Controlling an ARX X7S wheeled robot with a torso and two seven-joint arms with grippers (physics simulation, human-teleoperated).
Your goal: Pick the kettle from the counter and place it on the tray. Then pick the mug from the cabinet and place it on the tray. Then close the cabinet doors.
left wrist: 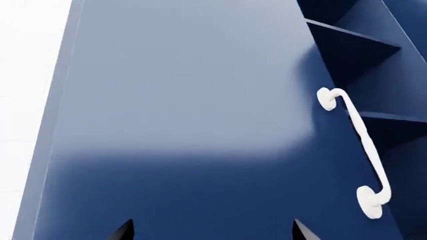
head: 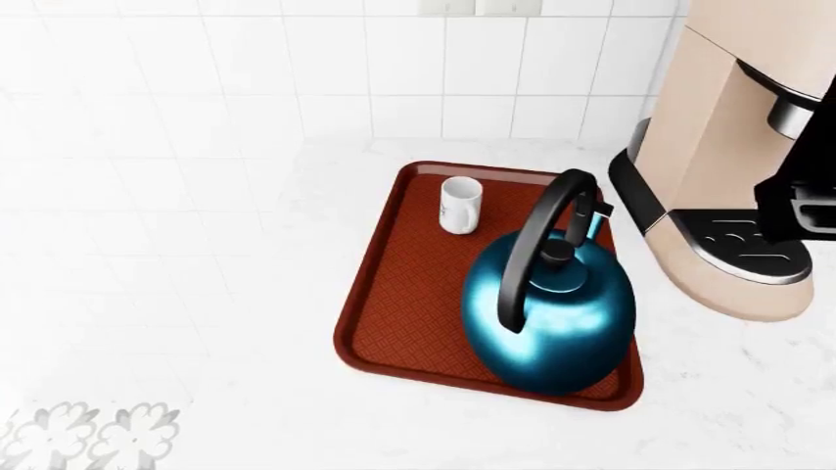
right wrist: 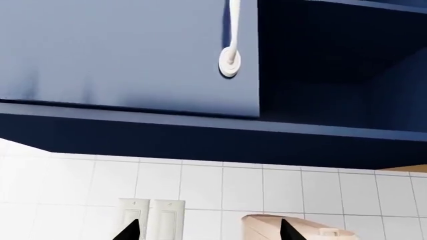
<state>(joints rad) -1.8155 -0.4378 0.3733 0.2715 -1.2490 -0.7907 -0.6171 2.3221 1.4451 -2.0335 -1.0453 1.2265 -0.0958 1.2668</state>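
In the left wrist view, the left gripper (left wrist: 212, 231) faces a dark blue cabinet door (left wrist: 180, 125) at close range, its two black fingertips (left wrist: 122, 231) spread wide with nothing between them; a white door handle (left wrist: 357, 150) runs along the door's edge, and beyond it open shelves (left wrist: 353, 42) show. In the head view, the kettle (head: 551, 318) sits on the tray (head: 405, 294) at its near right part, and the mug (head: 459, 205) stands upright on the tray's far part, apart from the kettle; the tray rests on the counter (head: 196, 294) beside a beige coffee machine (head: 731, 147). In the right wrist view, the right gripper (right wrist: 210, 231) points up at the cabinet, fingertips wide apart and empty; a door with a white handle (right wrist: 231, 50) stands beside a dark open compartment (right wrist: 340, 60), above white wall tiles (right wrist: 220, 190) and a switch plate (right wrist: 153, 217)
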